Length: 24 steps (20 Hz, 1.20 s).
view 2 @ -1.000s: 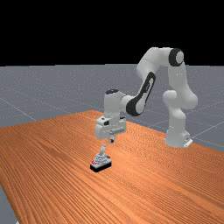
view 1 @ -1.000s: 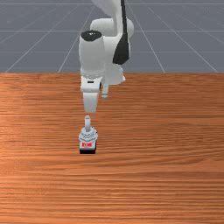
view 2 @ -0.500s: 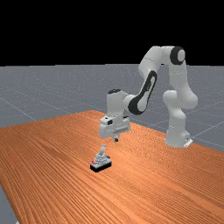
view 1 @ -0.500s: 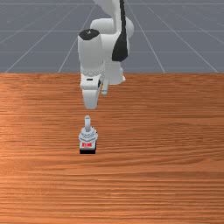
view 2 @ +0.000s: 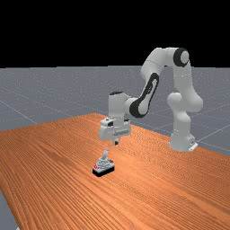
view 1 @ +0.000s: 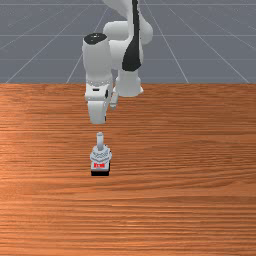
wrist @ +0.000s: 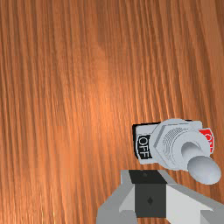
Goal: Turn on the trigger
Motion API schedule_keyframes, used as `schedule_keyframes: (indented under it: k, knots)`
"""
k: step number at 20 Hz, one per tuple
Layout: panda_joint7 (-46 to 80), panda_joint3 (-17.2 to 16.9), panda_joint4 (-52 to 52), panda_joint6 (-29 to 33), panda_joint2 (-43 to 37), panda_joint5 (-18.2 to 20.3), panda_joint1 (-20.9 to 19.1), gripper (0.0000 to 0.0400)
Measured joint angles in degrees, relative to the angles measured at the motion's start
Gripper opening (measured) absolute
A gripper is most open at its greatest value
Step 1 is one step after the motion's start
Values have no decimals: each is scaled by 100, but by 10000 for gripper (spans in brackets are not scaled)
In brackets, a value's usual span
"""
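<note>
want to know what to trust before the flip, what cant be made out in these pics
- Red label: wrist view, partly behind the collar; far view, letters too small.
- OFF label: front view, behind the collar.
- Arm: front view, part cut off by the top edge.

Orange-brown wooden table (view 1: 190, 200), 1 grey toggle switch (view 1: 101, 156), 1 white arm base (view 1: 129, 89)

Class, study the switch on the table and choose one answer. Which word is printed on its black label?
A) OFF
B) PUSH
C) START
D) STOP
A: in the wrist view, the black label on the switch carries the word OFF in white letters.
</note>
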Motion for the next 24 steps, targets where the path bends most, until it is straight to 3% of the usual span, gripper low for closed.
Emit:
schedule_keyframes:
  k: [2,3,5,6,7,8,9,14,16,22,23,24]
  knots:
    - [-20,11,-28,114,63,23,-8,0]
    - [4,-15,126,-207,136,-81,12,0]
    - [-12,3,-21,63,73,2,-3,0]
    - [284,-98,94,-204,82,-315,100,0]
    - [266,-91,99,-234,55,-297,93,0]
    - [590,-180,86,-316,-29,-656,194,0]
    - [-183,-18,134,-503,-122,-195,17,0]
    - [143,-38,820,-1032,157,-225,70,0]
    - [254,-69,746,-809,136,-344,113,0]
    - [205,-46,584,-749,37,-208,79,0]
    - [274,-81,446,-681,-54,-383,114,0]
    - [238,-62,336,-667,-131,-229,80,0]
